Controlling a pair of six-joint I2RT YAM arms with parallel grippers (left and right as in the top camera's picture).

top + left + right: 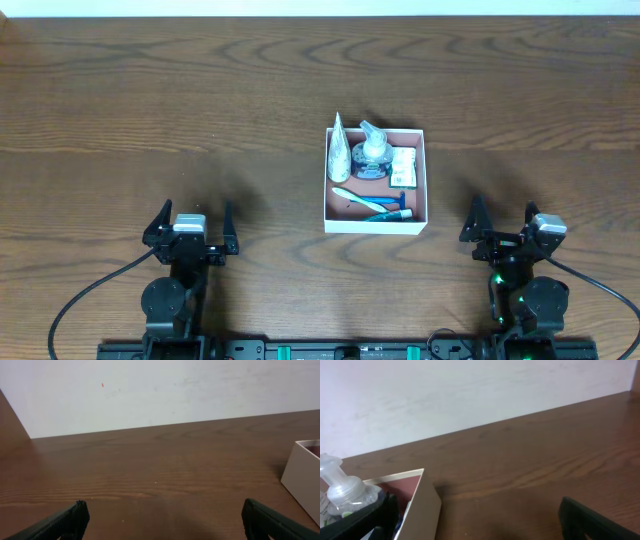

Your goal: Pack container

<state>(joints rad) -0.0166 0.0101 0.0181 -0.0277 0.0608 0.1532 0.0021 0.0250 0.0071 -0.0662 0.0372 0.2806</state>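
Note:
The container [375,227], a square white-walled box with a pink floor, sits at the table's middle. Inside lie a silvery tube [339,150], a clear pump bottle [374,152], a small white and green pack [404,167] and a blue razor [365,200]. My left gripper [197,207] rests open near the front left, far from the box. My right gripper [505,207] is open at the front right. In the left wrist view the left gripper [164,505] holds nothing and the container's wall [302,480] shows at right. In the right wrist view the empty right gripper [475,505] faces the container's corner [422,507] and the pump bottle [342,490].
The dark wooden table [150,110] spreads around the box. A pale wall [160,390] stands behind the table's far edge. Black cables [85,300] trail from both arm bases at the front.

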